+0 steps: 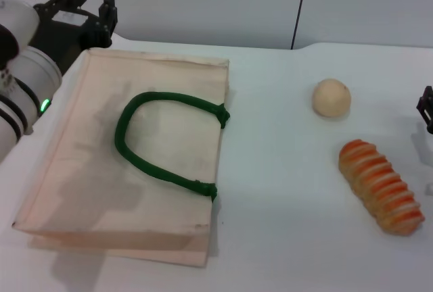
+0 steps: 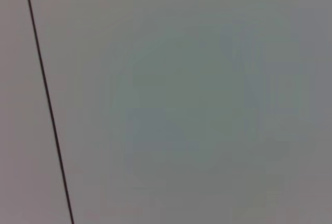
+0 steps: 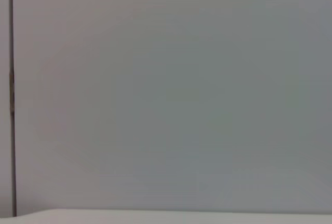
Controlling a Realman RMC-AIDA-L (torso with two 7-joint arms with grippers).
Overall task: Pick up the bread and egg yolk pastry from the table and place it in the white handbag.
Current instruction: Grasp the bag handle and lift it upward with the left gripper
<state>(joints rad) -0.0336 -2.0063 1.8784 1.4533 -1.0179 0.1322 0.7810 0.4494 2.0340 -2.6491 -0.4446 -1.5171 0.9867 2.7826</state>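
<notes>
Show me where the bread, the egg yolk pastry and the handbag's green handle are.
bread [image 1: 381, 187], head view, middle of the striped loaf's top.
egg yolk pastry [image 1: 331, 97], head view, centre of the ball.
green handle [image 1: 132, 111], head view, on its curved bend over the bag.

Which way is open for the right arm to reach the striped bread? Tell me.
Probably yes, straight in from its side: the right gripper sits at the table's edge near the bread, with only bare table between them.

Open table lies between the white handbag and the bread near the right edge.
</notes>
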